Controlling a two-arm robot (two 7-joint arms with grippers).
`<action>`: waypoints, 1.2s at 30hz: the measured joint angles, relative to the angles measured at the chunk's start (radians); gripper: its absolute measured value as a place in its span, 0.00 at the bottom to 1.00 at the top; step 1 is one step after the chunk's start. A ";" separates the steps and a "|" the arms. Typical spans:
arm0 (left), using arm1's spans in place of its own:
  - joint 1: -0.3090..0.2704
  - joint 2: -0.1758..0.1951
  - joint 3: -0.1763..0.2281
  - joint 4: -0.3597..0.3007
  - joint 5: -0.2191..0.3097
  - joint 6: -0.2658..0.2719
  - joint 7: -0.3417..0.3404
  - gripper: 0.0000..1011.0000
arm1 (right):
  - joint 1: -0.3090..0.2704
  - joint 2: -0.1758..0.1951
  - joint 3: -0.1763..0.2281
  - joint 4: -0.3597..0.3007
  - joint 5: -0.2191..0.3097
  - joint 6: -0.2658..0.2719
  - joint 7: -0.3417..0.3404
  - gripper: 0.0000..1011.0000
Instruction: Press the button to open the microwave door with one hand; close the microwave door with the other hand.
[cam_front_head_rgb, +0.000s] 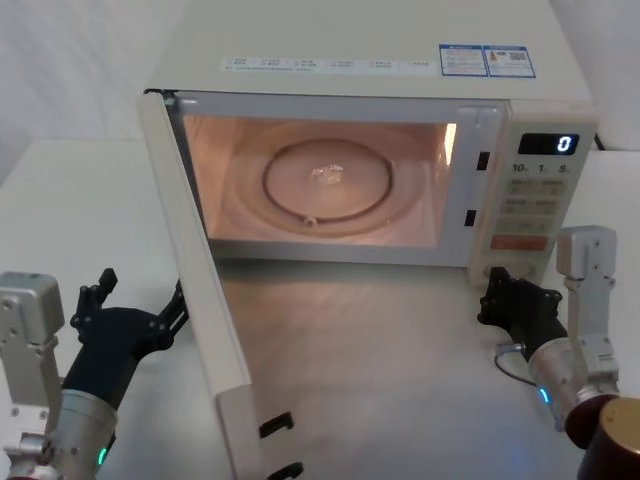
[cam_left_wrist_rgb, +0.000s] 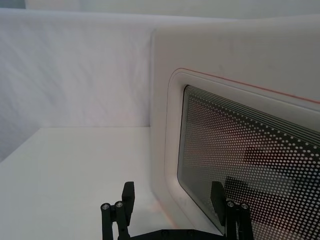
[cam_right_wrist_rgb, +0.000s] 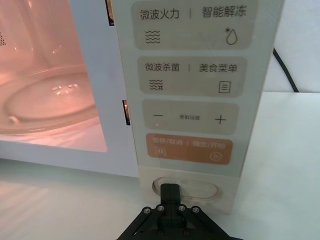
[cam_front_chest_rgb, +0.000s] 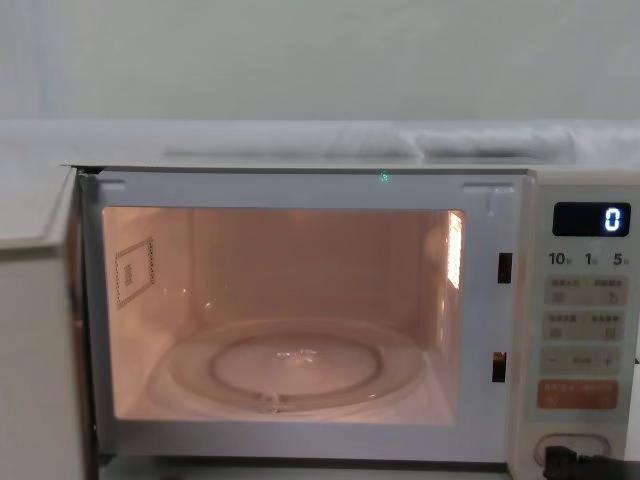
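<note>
Door (cam_front_head_rgb: 205, 300) of the microwave (cam_front_head_rgb: 380, 60) stands wide open, running from the upper left of the head view down to the lower middle, so the lit inside with its glass plate (cam_front_head_rgb: 328, 182) can be seen; from this I judge that the opening step is done and closing is what remains. The right gripper (cam_right_wrist_rgb: 170, 191) is at the lower right of the head view, low before the control panel, and in the right wrist view its jaws are pressed together into one narrow tip right at the oval button (cam_right_wrist_rgb: 200, 190), under the orange key (cam_right_wrist_rgb: 189, 148). This closed shape makes sense, because a single point pushes a key better than two spread fingers; I cannot tell whether it touches the button now. The left gripper (cam_front_head_rgb: 125, 320) is at the lower left of the head view, on the outer side of the door and near it, above the bench (cam_front_head_rgb: 60, 200). Its jaws are spread, and in the left wrist view the fingers (cam_left_wrist_rgb: 129, 197) face the dotted window (cam_left_wrist_rgb: 260, 165). I think it waits there because a push on this outer face would swing the door shut, and open jaws give a wider contact.
</note>
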 joint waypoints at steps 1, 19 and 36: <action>0.000 0.000 0.000 0.000 0.000 0.000 0.000 0.99 | -0.002 0.001 0.000 -0.003 0.000 0.001 0.000 0.00; 0.000 0.000 0.000 0.000 0.000 0.000 0.000 0.99 | -0.088 0.038 0.005 -0.173 0.015 0.032 0.027 0.00; 0.000 0.000 0.000 0.000 0.000 0.000 0.000 0.99 | -0.156 0.112 0.025 -0.359 0.069 0.055 0.080 0.00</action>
